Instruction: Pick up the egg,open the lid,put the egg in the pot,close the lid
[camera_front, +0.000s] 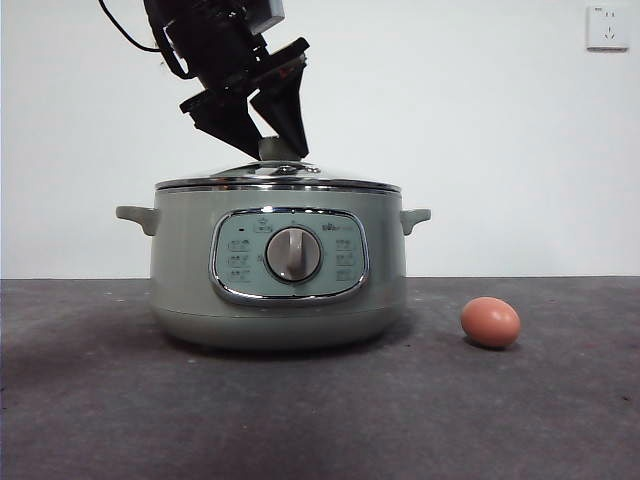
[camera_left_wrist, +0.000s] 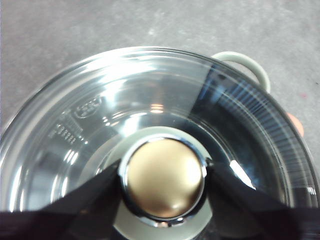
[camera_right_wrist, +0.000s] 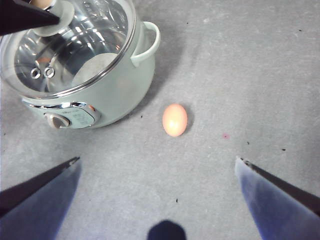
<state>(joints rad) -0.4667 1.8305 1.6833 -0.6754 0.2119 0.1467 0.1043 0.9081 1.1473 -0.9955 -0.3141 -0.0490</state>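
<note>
**A:** Where do your grippers stand right now?

**B:** Your left gripper (camera_left_wrist: 162, 182) has its two black jaws set either side of the knob (camera_left_wrist: 164, 177) of the lid (camera_left_wrist: 100, 115), touching it, so I read it as clamped on the knob. The lid sits flat on the pot (camera_front: 280, 300). Your right gripper (camera_right_wrist: 157, 170) hangs high above the table (camera_right_wrist: 260, 75) with jaws spread wide and nothing between them; the egg (camera_right_wrist: 174, 120) lies below it, just beside the pot and apart from it.

**A:** How will these things handle?

**B:** The lid is glass with a steel rim: stiff, probably fairly heavy, and slick. The knob is your only sensible hold, and its top looks smooth, so grip low on it. The egg is light, fragile and apt to roll; close gently across its narrow middle.

**A:** Any writing?

**B:** An embossed mark and small print on the glass, and a small logo above the dial (camera_front: 293, 254), all too small to read.
</note>
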